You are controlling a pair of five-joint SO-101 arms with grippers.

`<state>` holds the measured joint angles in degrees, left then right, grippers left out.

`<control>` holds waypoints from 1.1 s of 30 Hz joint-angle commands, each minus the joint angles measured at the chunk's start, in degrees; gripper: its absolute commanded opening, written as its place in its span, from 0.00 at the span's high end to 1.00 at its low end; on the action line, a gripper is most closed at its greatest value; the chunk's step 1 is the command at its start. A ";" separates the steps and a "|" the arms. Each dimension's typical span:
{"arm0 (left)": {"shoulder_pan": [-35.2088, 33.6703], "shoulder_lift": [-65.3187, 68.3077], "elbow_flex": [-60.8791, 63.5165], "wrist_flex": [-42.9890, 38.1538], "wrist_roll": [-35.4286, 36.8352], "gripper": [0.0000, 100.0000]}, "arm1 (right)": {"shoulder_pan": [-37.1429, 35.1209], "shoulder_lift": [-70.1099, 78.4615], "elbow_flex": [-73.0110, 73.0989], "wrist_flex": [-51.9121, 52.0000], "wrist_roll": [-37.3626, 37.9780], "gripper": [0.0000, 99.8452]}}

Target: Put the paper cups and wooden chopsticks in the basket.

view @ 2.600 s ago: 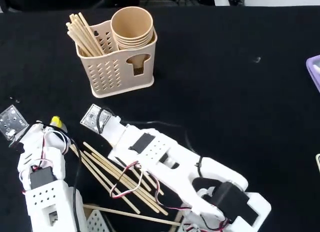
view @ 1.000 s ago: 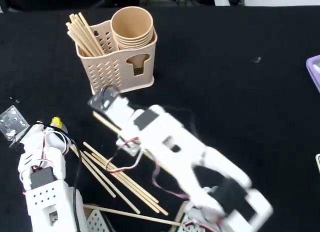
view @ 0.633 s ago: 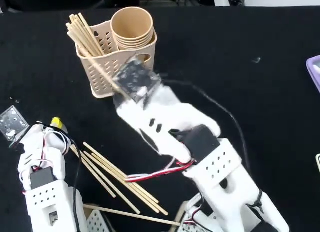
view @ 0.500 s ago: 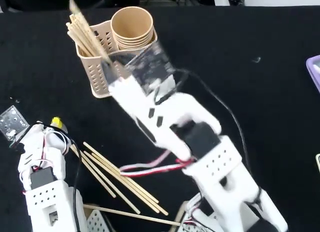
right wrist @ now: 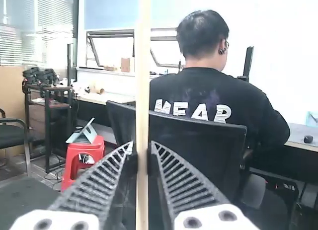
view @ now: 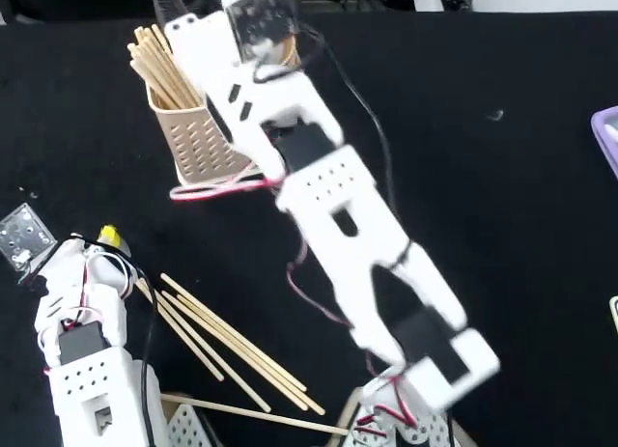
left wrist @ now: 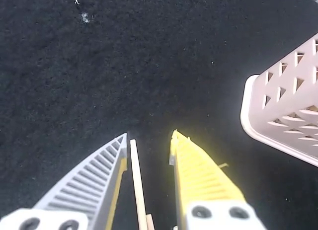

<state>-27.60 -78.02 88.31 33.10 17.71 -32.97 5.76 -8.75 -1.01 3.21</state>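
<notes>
The right arm (view: pixel 338 196) stretched over the beige basket (view: pixel 198 138), covering one side. Wooden chopsticks (view: pixel 159 66) leaned out of the other compartment. The right hand (right wrist: pixel 142 148) pinched one chopstick (right wrist: pixel 143 66) lengthwise. Loose chopsticks (view: pixel 232 346) lay diagonally on the black desk (view: pixel 502 235), one between the spread fingers of the left hand (left wrist: pixel 149 138).

black table (view: pixel 502 235), purple object (view: pixel 608 138)

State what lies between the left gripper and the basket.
Nothing but bare black table, as the left wrist view shows; the left gripper and the basket stand apart.
</notes>
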 commanded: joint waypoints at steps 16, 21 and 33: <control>-0.57 -0.18 -0.48 -1.05 -0.62 0.85 | -0.44 -8.13 -5.49 30.59 -0.26 0.90; -0.66 -0.18 -0.48 -1.05 -0.62 0.85 | -2.29 -22.46 3.56 58.64 -0.53 0.90; -0.66 -0.18 -0.48 -1.05 -0.62 0.85 | -21.80 -45.76 58.77 63.91 -0.35 0.70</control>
<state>-27.87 -78.02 88.31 33.10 17.71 -50.46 -35.12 38.64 67.91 3.38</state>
